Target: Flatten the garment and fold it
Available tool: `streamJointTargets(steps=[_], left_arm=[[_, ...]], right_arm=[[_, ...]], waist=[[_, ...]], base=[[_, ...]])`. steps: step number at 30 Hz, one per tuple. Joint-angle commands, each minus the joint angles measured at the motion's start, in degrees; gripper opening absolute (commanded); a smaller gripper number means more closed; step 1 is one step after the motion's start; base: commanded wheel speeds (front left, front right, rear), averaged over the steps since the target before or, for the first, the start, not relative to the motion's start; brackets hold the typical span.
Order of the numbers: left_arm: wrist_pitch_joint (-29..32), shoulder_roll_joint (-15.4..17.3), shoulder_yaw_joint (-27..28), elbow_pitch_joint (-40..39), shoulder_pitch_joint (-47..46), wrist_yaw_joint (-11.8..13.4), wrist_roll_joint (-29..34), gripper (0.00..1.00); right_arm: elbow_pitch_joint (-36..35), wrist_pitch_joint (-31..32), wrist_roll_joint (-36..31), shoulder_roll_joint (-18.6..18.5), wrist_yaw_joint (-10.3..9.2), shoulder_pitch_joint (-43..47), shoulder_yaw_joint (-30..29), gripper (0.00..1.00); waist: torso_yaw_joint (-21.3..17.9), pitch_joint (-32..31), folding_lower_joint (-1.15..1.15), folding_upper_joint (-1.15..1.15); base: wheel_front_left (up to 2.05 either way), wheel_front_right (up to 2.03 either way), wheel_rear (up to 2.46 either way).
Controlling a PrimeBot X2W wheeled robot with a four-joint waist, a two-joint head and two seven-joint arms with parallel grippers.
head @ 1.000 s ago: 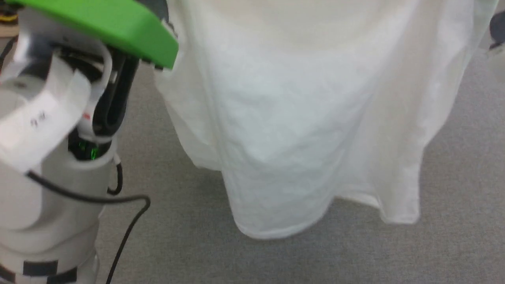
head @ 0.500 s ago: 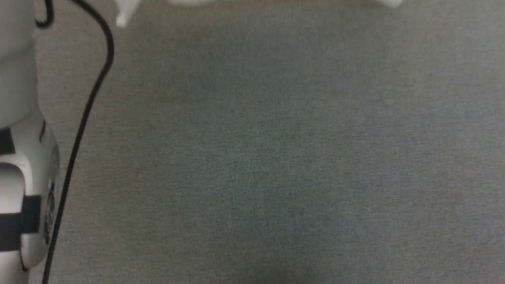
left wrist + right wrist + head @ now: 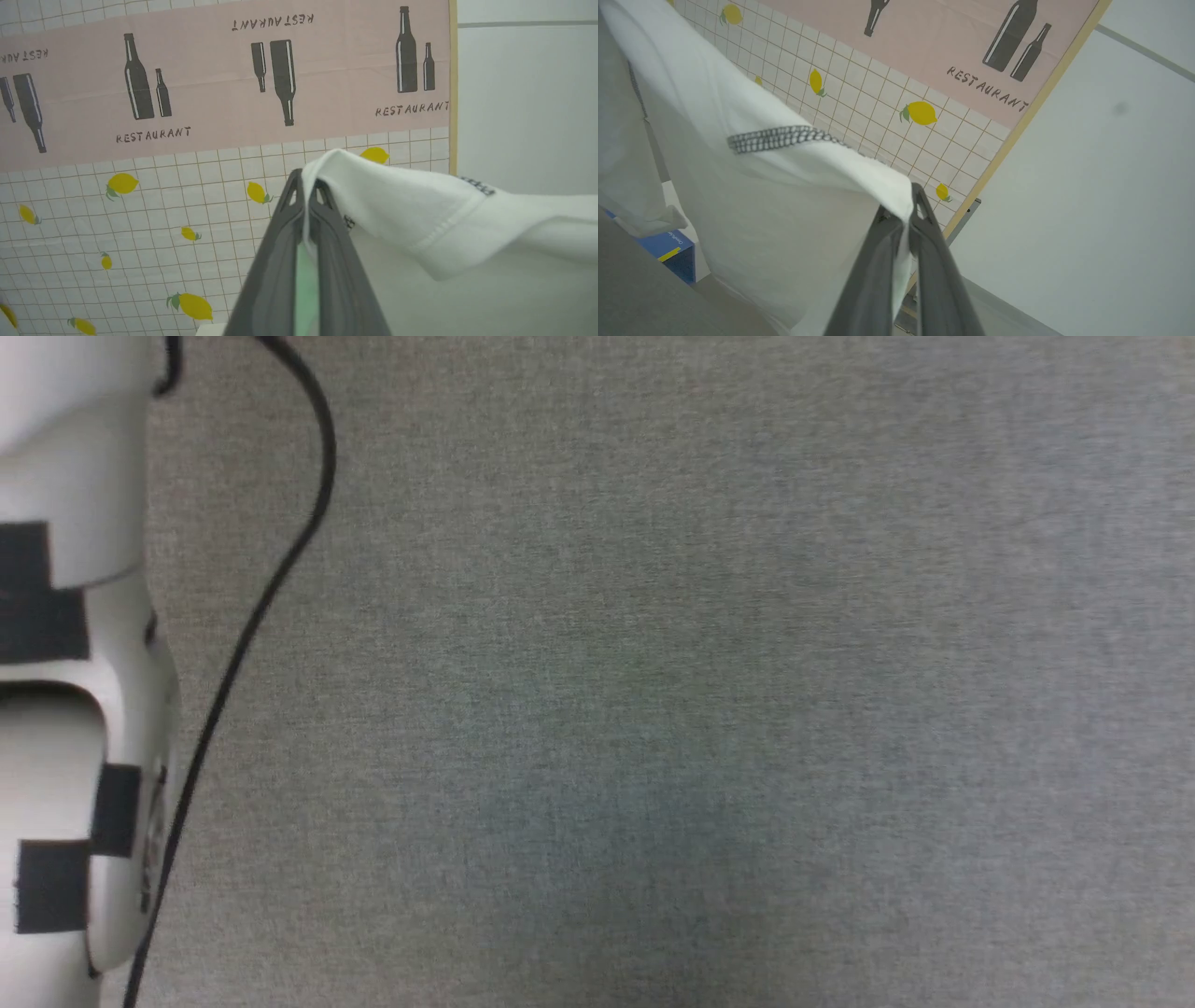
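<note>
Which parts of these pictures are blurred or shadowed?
Head view: the grey table top looks soft, darker at bottom centre. Left wrist view: the dark left pincer blurs near the lens. Right wrist view: the white cotton T-shirt is shadowed in its lower folds.

**Head camera is pointing at the table top; both wrist cameras are facing the wall**

Your head camera is looking steeply down at the grey woven table top [image 3: 700, 663], with white black-banded robot casing [image 3: 65, 709] and a thin black cable [image 3: 245, 635] edging in at the left.

Your left wrist camera is looking from close behind along the dark grey two-fingered left gripper [image 3: 306, 184]. It is facing the pink bottle-printed wall hanging with a lemon-dotted white grid [image 3: 210, 93].

Your right wrist camera is sitting just as close behind the dark grey right gripper [image 3: 901, 205], and is rolling so that the hanging runs diagonally.

Both wrist views are sharing that hanging, the plain pale wall [image 3: 523, 102] beside it, and the white thin cotton T-shirt [image 3: 411, 210] pinched at each gripper's tips.
</note>
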Motion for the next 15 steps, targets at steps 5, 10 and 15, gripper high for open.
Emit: streamJointTargets(steps=[5,10,15], left_arm=[[-2.85,0.47,-1.54,-1.26,6.98,-3.80,-2.12,0.00],[-1.33,1.54,-4.37,-10.52,18.19,-5.47,-2.87,0.00],[3.27,3.95,-7.26,-26.23,33.91,-3.00,-2.10,0.00]], right_arm=[[-2.51,-3.03,5.44,-4.93,-0.11,7.14,2.79,0.00],[-10.64,-3.69,11.91,-9.71,-0.11,17.66,2.08,0.00],[-20.34,-2.42,15.68,-12.40,-0.11,31.78,-2.13,0.00]], waist=[[1.95,-0.69,-0.01,0.00],[1.73,-4.43,-0.01,0.00],[0.61,-9.04,-0.01,0.00]], base=[[0.00,0.00,0.00],[0.00,0.00,0.00],[0.00,0.00,0.00]])
